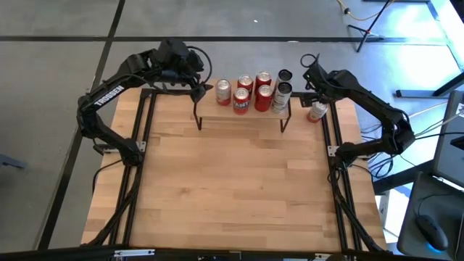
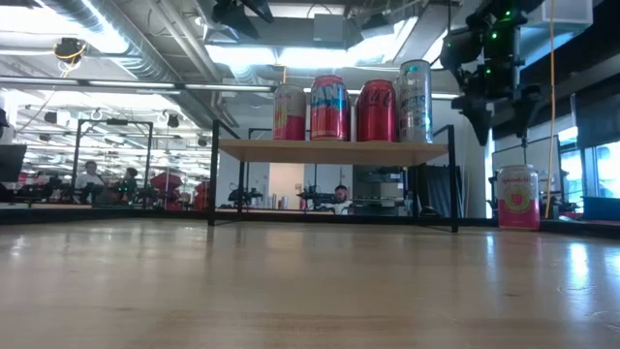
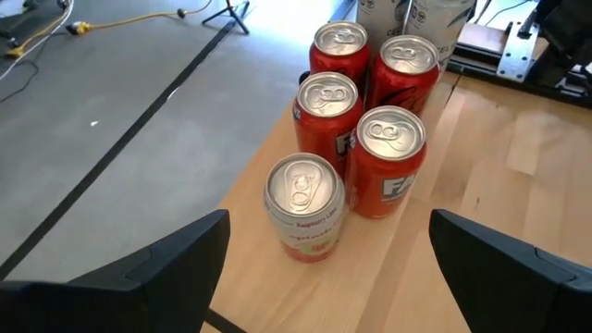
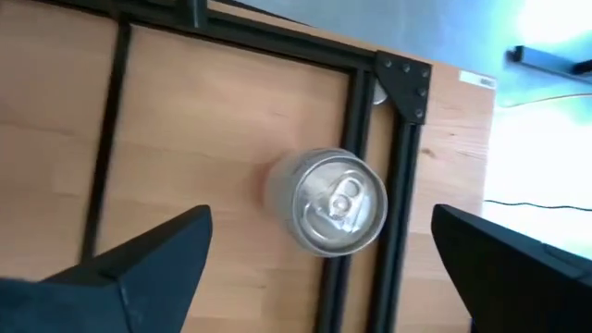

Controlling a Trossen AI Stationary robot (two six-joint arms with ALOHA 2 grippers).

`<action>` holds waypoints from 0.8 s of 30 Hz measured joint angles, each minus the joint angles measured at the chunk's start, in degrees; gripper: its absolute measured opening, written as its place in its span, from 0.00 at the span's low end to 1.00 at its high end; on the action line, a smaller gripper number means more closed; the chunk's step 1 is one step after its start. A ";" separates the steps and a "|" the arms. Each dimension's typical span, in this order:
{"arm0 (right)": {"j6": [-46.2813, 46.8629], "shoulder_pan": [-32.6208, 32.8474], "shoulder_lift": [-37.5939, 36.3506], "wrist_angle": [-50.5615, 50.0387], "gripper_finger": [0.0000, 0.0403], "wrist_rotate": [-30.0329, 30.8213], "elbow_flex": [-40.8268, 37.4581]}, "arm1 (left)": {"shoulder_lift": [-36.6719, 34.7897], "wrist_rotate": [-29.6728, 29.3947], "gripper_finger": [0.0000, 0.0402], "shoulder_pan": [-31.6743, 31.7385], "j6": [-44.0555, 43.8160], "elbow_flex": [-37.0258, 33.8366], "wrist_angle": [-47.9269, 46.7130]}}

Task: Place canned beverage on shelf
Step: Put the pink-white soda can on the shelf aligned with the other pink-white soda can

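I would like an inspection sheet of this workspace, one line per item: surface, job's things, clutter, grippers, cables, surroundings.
Surface: wooden table, bare in front of the shelf.
Job's things: shelf at the far edge, carrying red cans and two taller cans; one pink can stands on the table beside the shelf, by the right arm.
Clutter: nothing seen.
Grippers: left gripper open, above the shelf's left end, holding nothing; right gripper open, directly above the pink can, not touching it.
Cables: cords on the floor behind the table.
Surroundings: grey floor; people at desks far behind.
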 joint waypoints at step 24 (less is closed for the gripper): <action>2.00 2.40 3.67 7.57 0.92 11.46 -10.33 | 0.04 -0.01 0.89 0.25 0.29 0.00 1.35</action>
